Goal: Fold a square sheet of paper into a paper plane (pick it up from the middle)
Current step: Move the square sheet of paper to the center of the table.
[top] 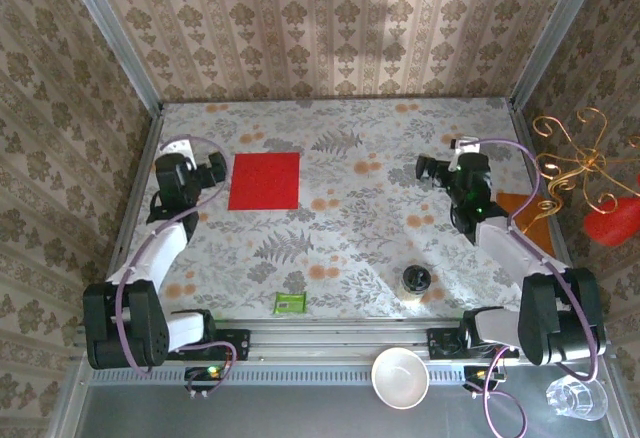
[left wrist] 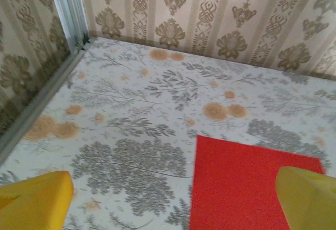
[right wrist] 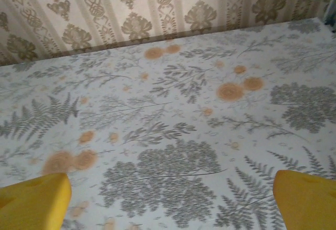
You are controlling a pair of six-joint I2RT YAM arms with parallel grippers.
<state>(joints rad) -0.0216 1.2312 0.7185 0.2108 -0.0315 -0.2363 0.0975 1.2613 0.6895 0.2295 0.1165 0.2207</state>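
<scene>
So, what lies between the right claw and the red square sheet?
Nothing: in the top external view, the stretch of floral tabletop from the right claw to the red square sheet is bare.

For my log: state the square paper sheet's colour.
The square paper sheet is plain bright red; top external view.

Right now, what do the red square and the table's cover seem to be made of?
The square sheet of paper looks like thin matte paper: flat, sharp-cornered, no glare. The table cover looks like printed cloth or vinyl, floral and matte; which one, I cannot tell.
</scene>
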